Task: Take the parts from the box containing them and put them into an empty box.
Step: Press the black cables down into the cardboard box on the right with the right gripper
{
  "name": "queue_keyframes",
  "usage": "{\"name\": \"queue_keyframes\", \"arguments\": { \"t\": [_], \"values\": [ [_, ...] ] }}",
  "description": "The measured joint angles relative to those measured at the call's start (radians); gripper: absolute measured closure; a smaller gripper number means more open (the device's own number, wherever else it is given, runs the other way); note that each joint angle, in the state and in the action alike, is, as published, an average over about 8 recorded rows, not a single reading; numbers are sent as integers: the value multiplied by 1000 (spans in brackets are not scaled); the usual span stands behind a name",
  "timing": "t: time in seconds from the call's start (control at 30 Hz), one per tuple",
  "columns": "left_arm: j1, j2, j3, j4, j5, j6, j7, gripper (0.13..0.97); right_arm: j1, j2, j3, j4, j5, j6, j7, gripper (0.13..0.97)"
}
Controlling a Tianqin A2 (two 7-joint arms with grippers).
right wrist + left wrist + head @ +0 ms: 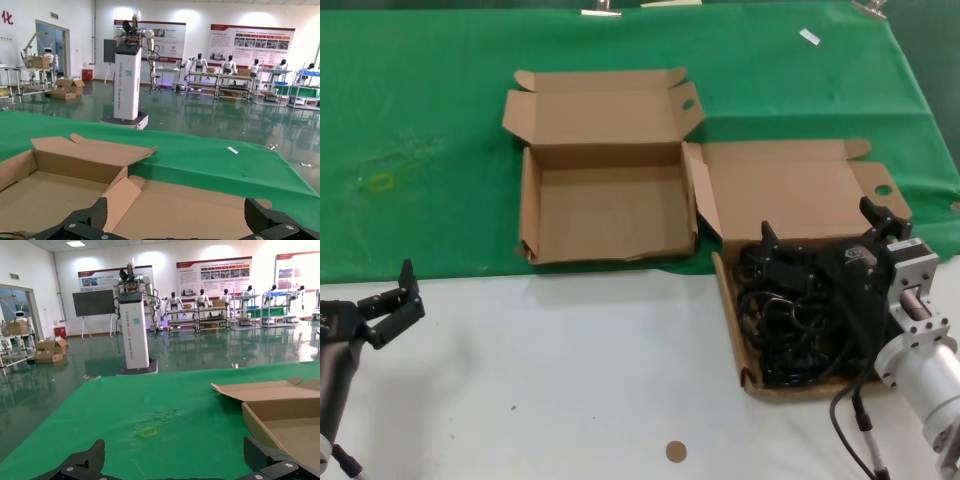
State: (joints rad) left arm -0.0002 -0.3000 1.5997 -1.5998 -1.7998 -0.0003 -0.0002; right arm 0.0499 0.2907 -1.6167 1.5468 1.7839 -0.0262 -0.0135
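Observation:
The parts, a tangle of black cords and plugs, fill the box containing them, which stands at the right with its lid laid back. My right gripper hangs open just over the cords at the box's far side, holding nothing; its wrist view shows the fingertips wide apart above that lid. The empty box stands open at the middle, its front wall wavy, and shows again in both wrist views. My left gripper waits open at the near left.
Green cloth covers the far half of the table and white tabletop the near half. A small brown disc lies near the front edge. A yellow mark sits on the cloth at far left.

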Motion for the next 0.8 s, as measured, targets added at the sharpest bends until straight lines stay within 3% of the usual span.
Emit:
{"name": "queue_keyframes", "arguments": {
  "t": [0.8],
  "values": [
    [0, 0, 0, 0, 0, 0, 0, 132, 0, 0, 0, 0, 0, 0, 0, 129]
  ]
}}
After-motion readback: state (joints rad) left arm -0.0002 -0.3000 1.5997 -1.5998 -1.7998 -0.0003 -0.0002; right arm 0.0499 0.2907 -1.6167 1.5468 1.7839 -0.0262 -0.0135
